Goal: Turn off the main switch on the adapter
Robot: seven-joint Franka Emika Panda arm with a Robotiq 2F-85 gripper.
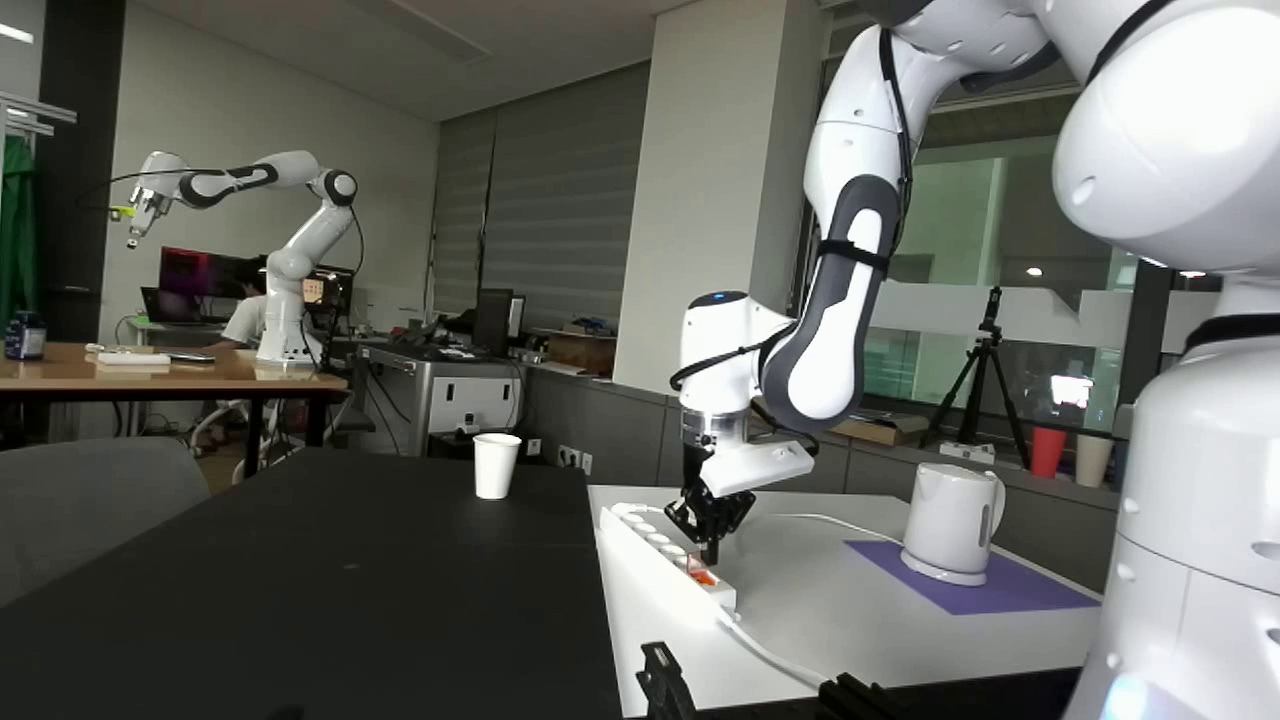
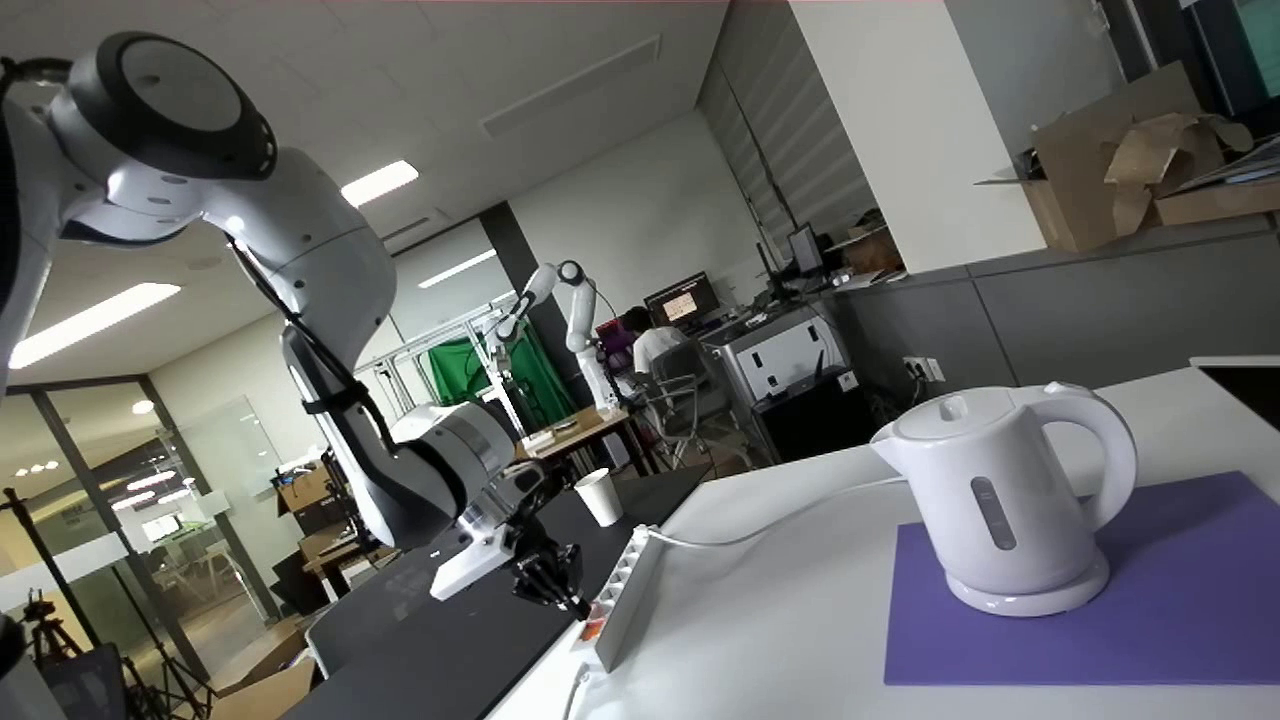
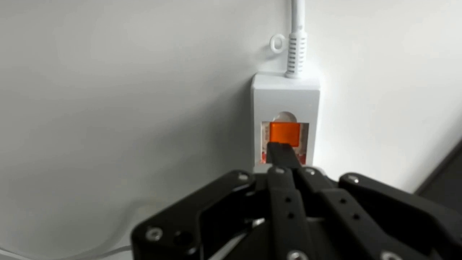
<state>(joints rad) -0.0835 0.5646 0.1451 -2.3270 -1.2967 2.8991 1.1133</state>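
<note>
Switch (image 3: 284,133) — orange, at one end of power strip (image 3: 285,99), on white table (image 3: 162,108). Pincer (image 3: 285,155) closed, holding nothing; its tip overlaps switch edge in wrist view, contact unclear. Step seems lining up press — next probably needs short straight push down. Kettle (image 2: 985,480) stands well apart.

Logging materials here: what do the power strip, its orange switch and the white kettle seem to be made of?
Power strip: probably moulded plastic, smooth satin white, with slightly rounded corners. Orange switch: likely plastic, smooth, possibly translucent, given its bright, amber-like colour. White kettle: probably plastic with a soft sheen, going by its smooth, even shading; coated metal can't be ruled out.
</note>
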